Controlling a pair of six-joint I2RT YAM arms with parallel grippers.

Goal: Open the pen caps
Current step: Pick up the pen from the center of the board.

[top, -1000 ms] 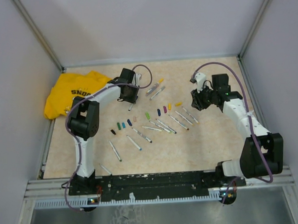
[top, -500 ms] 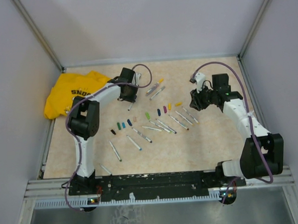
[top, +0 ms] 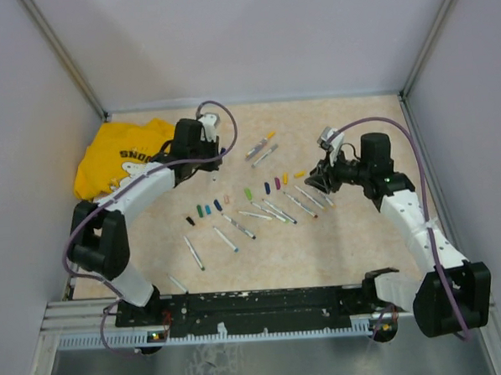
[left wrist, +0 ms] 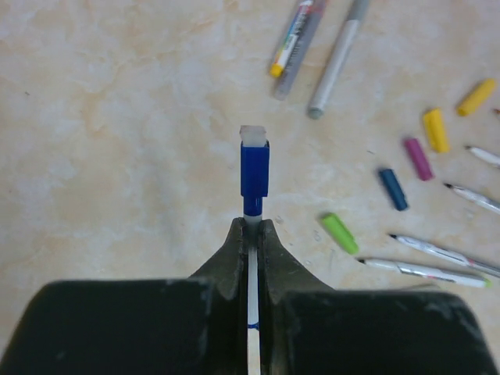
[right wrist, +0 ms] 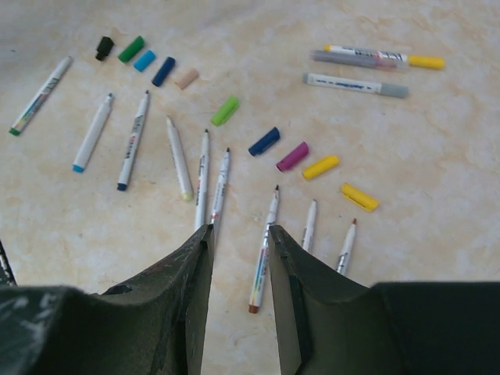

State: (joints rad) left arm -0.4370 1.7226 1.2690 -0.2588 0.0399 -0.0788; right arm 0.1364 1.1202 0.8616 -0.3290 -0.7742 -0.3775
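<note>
The left tool point(left wrist: 251, 226), partly spread a second ago, now pinches a pen point(left wrist: 251, 328) with its blue cap point(left wrist: 255, 168) on, held over the tabletop point(left wrist: 117, 117) toward the far left. The right tool point(right wrist: 238, 234) stays half-spread and empty above the loose pen caps point(right wrist: 265, 141).

Caps point(top: 249, 193) and pens point(top: 279, 211) lay scattered on the table point(top: 354, 232). Left gripper point(top: 219, 150) hung near the yellow shirt point(top: 119, 157); right gripper point(top: 314, 182) hung over the pens.
</note>
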